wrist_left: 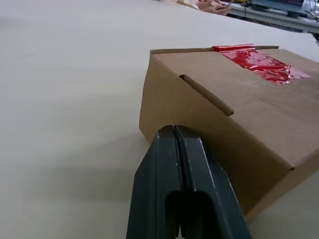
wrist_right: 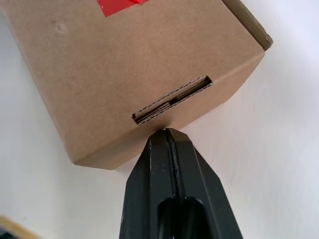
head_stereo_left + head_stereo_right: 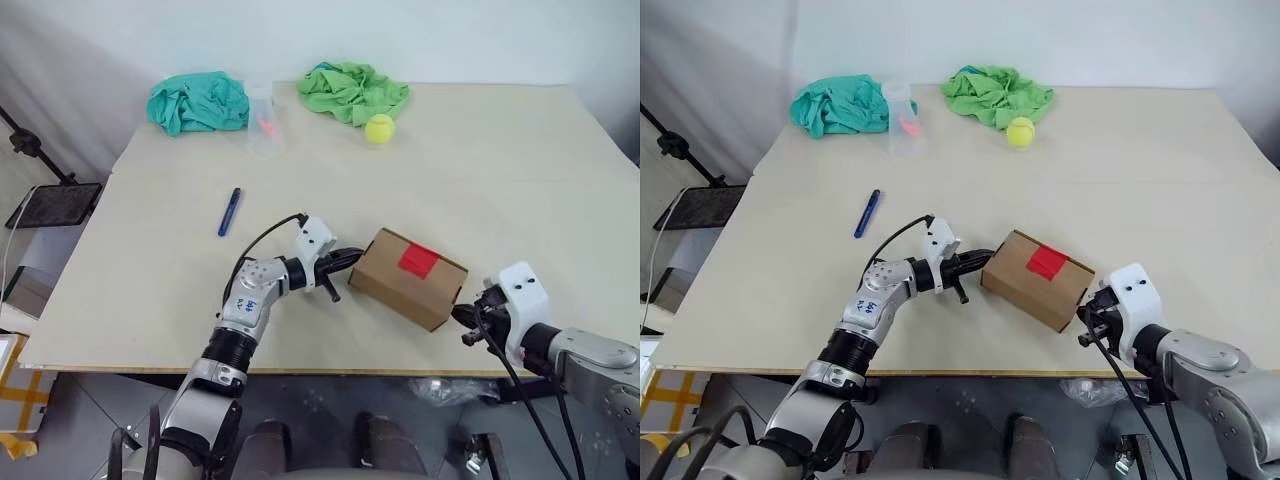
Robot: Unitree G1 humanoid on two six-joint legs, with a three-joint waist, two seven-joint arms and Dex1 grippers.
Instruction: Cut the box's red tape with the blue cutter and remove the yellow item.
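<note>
So the box (image 3: 408, 277) sits on the table (image 3: 500, 170) near the front edge, turned at an angle, with the red tape (image 3: 419, 261) stuck on its top face and looking whole. Both grippers are at it, one on each end. The left gripper (image 3: 357, 257) has its two black fingers pressed flat together with nothing between them, and their tips sit right against the lower part of the box's left end wall, level with the tabletop. In the left wrist view a flap edge (image 1: 207, 94) sticks out a bit along that side. The right gripper (image 3: 462, 316) is the same deal: fingers (image 2: 172, 169) closed on each other, holding nothing, tips touching the box's right end just under a slot (image 2: 172, 99) where the tuck flap goes in.

Meanwhile the blue cutter (image 3: 229, 211) lies flat on the table well to the left of the box, nothing touching it.

Further back there's a teal cloth (image 3: 198, 102), a clear plastic cup (image 3: 263, 125) with something pinkish inside, a green cloth (image 3: 353, 90) and a tennis ball (image 3: 379, 128) just in front of it.
</note>
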